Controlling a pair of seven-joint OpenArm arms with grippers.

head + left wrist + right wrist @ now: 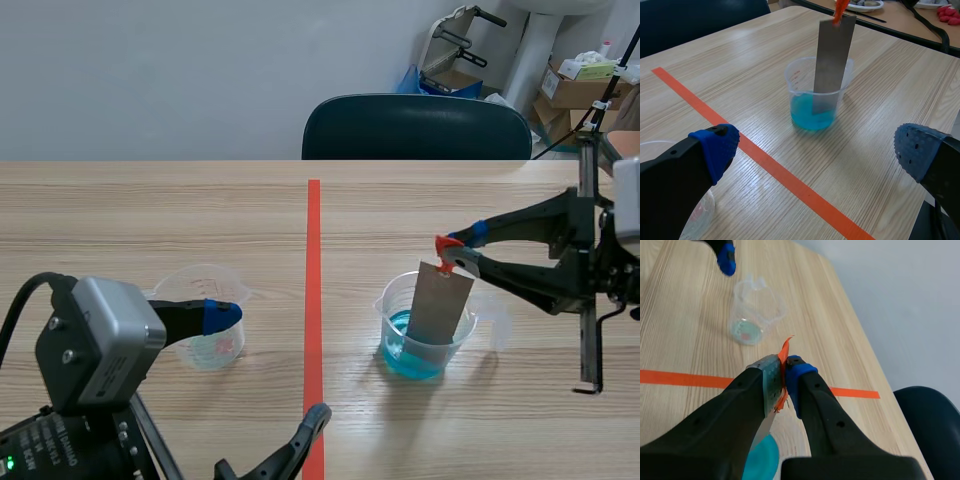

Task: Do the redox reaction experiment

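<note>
Grey metal strip point(440, 305), flat and thin, leans in a clear plastic cup point(797, 82) right of the orange tape line point(313, 300), its low end in blue water point(812, 117). The right gripper point(455, 252) pinches its top. Left of the line sits another clear cup point(205, 330); what is inside is hard to see. The left gripper point(812, 150) is spread wide

wall point(150, 70): pale, plain | chair point(415, 128): dark, behind table point(150, 220) | cardboard boxes point(575, 90): far corner
</note>
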